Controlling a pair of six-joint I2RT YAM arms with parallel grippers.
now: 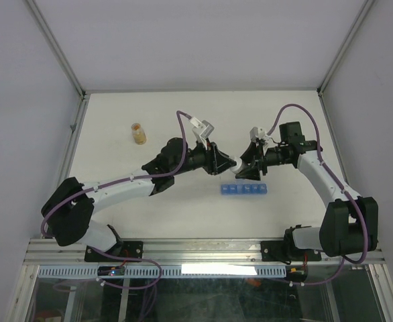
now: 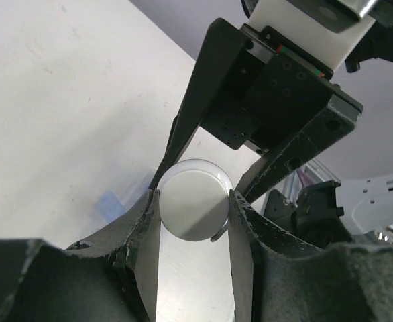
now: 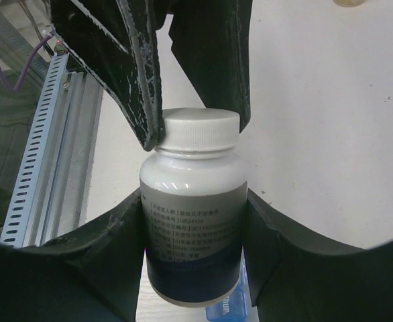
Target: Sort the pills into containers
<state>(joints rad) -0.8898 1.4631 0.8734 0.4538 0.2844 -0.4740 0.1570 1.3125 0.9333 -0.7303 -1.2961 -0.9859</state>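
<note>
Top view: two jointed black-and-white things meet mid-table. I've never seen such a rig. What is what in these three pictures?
Those are two robot arms, the left arm and the right arm, bolted at the near edge of a white table. The top picture looks down from above and behind them. The other two come from a camera on each wrist, so each shows its own pincer's fingers at the bottom. On the table lie a blue pill organizer and, farther back on the left, a small bottle with tan contents. The right pincer grips a white labelled bottle by its body. The left pincer faces it, clamped on its white cap, probably to twist it off.
</note>
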